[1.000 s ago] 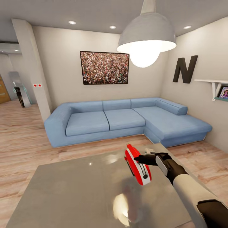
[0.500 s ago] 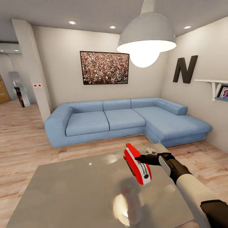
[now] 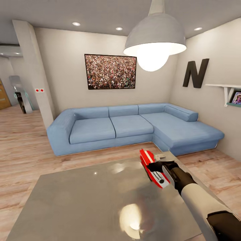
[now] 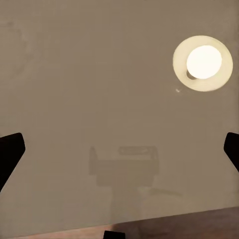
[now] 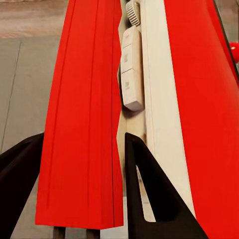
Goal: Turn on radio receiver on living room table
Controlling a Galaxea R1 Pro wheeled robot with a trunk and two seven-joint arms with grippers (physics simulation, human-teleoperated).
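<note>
The right arm reaches forward from the lower right of the head view, white forearm and black wrist, over the right side of the table (image 3: 83, 201). Its gripper (image 3: 157, 166) holds the radio (image 3: 153, 169) above the far right part of the grey top, tilted, its handle end up and away from the robot. In the right wrist view the two black fingers (image 5: 149, 189) stand on either side of the red handle (image 5: 82, 114), one wedged into the gap between handle and white body, so the jaws are closed on the handle. White buttons (image 5: 132, 74) run along the radio's white side just past that finger.

In the left wrist view the left gripper (image 4: 119, 149) looks down at the glossy top; its two dark fingertips (image 4: 10, 152) show at opposite edges of the frame, wide apart with nothing between them. The lamp's reflection (image 4: 203, 63) glows on the surface.

A small grey part of the right gripper shows just behind the radio. Beyond the table is wood floor (image 3: 23, 147), then the blue L-shaped sofa (image 3: 134, 125) against the beige wall. Above it hangs a crowd picture (image 3: 110, 71); a black "N" (image 3: 195, 73) and a shelf (image 3: 224, 87) with a framed photo are on the right wall. A grey pendant lamp (image 3: 155, 36) hangs overhead.
</note>
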